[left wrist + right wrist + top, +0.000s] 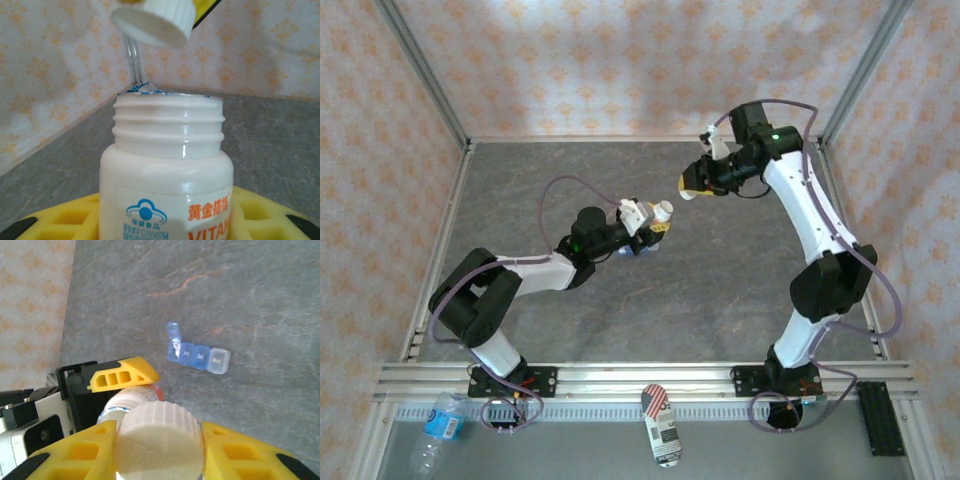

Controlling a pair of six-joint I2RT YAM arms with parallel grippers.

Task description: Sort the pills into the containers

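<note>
My left gripper is shut on a white bottle with an orange band, holding it upright. The bottle's threaded neck is uncapped, and torn foil shows at the rim. My right gripper is shut on the ribbed white cap, which it holds just above and clear of the bottle mouth. In the top view the right gripper is up and to the right of the bottle. The blue containers lie on the table beyond, with one end lid open. The pills are hidden.
The grey table is ringed by an aluminium frame and patterned curtain walls. A water bottle and a can lie in front of the near rail, outside the work area.
</note>
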